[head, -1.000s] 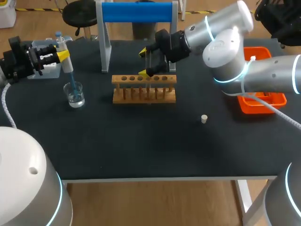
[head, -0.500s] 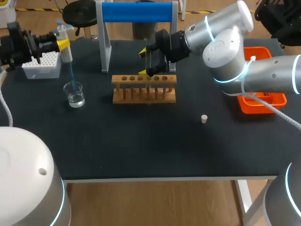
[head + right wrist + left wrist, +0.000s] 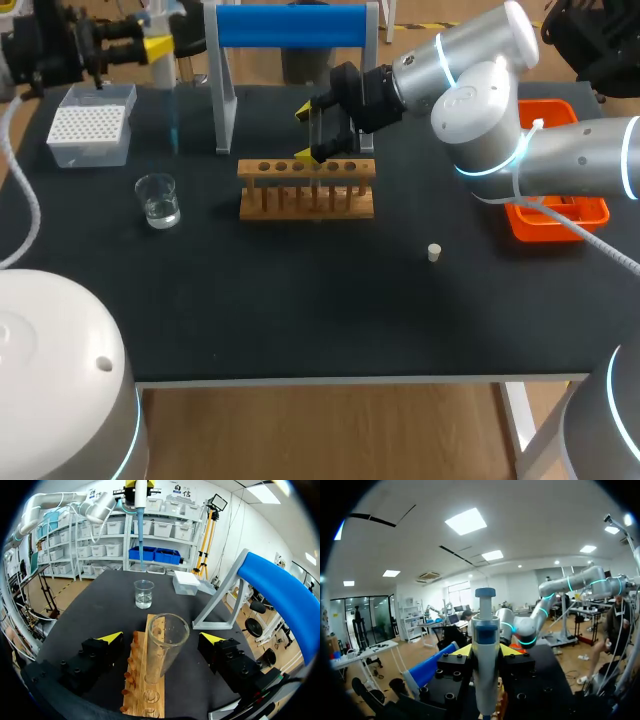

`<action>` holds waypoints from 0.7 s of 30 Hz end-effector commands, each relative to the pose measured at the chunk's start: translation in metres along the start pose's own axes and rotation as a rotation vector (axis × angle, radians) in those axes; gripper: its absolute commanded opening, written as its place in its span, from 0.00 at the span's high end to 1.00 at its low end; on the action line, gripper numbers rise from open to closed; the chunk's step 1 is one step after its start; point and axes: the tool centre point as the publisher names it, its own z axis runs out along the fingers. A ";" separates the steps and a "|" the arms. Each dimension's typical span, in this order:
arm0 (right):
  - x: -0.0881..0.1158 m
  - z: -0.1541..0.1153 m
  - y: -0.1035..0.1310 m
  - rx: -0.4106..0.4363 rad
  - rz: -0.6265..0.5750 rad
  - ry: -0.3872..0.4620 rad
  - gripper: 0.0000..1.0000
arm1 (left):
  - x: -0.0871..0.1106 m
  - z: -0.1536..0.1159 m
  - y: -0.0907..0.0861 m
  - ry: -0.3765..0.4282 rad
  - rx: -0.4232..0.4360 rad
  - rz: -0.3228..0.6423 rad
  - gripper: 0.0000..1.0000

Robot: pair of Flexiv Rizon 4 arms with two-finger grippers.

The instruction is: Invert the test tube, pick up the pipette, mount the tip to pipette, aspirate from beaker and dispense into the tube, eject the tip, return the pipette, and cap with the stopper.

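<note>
The left gripper, clamped on the pipette, has risen out of the beaker and a little to the right. The right gripper stays spread around the test tube, which stands upright in the rack.

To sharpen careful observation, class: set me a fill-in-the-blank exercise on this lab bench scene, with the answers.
The left gripper is shut on a pipette whose tip is coloured ___. The test tube stands in the wooden ___. The white stopper lies on the black ___. Answers: blue; rack; table.
</note>
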 end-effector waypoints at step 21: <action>0.000 -0.001 0.000 0.001 -0.001 0.001 0.00 | -0.003 0.113 -0.060 0.278 0.064 -0.064 1.00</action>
